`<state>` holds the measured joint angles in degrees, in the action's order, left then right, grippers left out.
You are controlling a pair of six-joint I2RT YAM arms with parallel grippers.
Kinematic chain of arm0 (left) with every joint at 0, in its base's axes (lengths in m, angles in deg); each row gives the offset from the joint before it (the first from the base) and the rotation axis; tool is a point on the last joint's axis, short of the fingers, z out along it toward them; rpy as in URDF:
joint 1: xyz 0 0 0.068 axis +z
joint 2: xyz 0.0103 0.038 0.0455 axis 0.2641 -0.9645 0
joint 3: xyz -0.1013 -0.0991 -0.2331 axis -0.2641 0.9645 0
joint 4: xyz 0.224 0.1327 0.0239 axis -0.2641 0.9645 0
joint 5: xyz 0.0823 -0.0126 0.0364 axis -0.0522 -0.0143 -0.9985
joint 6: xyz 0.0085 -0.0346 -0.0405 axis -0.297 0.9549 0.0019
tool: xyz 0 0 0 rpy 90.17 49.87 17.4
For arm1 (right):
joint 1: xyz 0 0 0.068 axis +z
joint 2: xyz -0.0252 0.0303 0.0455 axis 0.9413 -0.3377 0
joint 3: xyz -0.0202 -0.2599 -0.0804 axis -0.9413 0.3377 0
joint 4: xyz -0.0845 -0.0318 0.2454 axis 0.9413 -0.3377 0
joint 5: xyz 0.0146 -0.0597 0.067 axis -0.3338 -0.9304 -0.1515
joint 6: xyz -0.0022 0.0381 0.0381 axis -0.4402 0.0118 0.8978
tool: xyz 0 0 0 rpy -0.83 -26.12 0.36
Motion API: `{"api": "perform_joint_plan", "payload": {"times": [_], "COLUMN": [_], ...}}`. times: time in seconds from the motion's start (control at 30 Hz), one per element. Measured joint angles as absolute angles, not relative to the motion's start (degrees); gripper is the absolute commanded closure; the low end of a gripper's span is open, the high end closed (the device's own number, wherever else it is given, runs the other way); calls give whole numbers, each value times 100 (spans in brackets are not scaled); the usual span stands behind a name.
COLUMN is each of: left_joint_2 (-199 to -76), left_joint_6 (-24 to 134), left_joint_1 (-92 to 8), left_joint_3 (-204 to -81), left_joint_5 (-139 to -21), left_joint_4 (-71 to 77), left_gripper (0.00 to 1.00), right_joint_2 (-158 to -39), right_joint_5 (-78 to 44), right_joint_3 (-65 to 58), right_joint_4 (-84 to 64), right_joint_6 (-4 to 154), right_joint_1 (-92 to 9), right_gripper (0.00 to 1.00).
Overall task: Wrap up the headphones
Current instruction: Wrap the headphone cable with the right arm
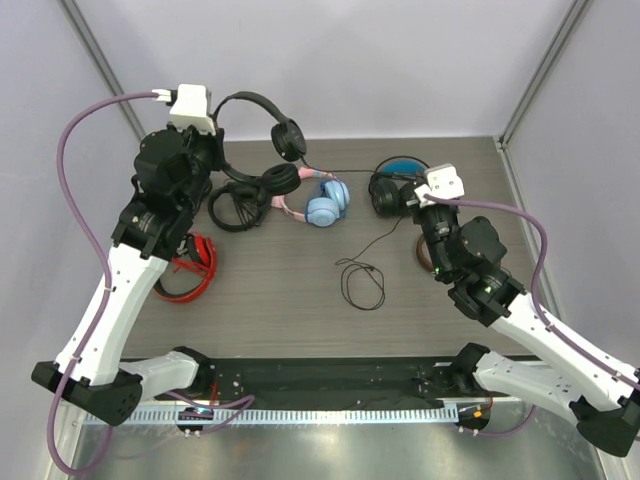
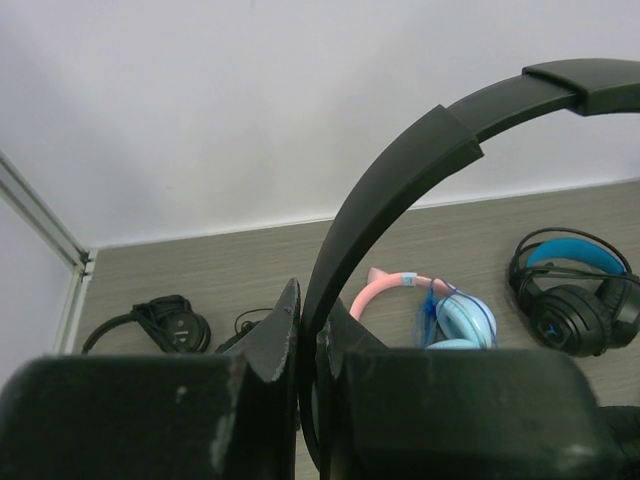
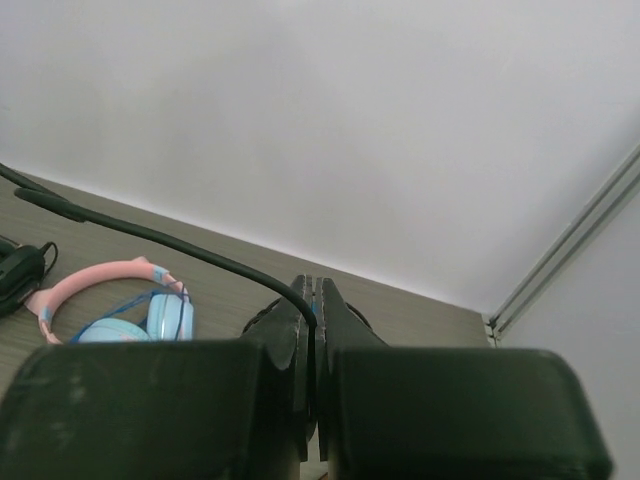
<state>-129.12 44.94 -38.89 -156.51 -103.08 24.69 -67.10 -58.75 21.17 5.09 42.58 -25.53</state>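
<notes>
Nearest the arm bases, the top view shows a loose loop of the thin black cable (image 1: 361,285) lying on the table (image 1: 270,300), on the near side of the pink-and-blue pair (image 1: 322,205). Neither wrist view takes in that loop. To the right of the pink-and-blue pair, the right gripper (image 3: 312,300) has its fingers pressed together on the cable. Its own wrist view shows the cable running fairly straight from the fingertips away to the left, passing above that pair, while from above the pinch is hidden under the wrist. A bulky black pair (image 1: 385,192) with blue lining sits just beside that gripper, on the side toward the pink-and-blue pair. Left of the pink-and-blue pair and farther back, the left gripper (image 2: 308,322) is clamped on the thin headband of the headphones (image 1: 288,138), holding the band up above the table. Only the left wrist view shows the band wedged between the closed fingers (image 2: 280,335).
</notes>
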Motion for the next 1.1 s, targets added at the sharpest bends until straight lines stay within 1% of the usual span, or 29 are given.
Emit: {"api": "perform_joint_plan", "payload": {"times": [0.2,0.5,0.8,1.1], "left_joint_2": [-12884,-12851,-12881,-13286], "left_joint_6": [4595,4584,4602,4542], "left_joint_1": [-3777,-3766,-3766,-3786], "left_joint_3": [-15588,-15542,-15544,-15671], "left_joint_5": [-10361,-10372,-10120,-9720], "left_joint_4": [2436,2430,2441,2821], "left_gripper": [100,100,100,100], "right_joint_2": [-6507,-6681,-7599,-8920], "right_joint_5": [-5936,-5875,-4808,-3995], "right_joint_3": [2100,1881,668,-1135], "right_joint_4": [402,218,-60,-313], "right_joint_6": [4216,3989,4159,3875], "right_joint_1": [-2553,-2558,-2503,-2199], "right_gripper": [99,99,99,99]}}
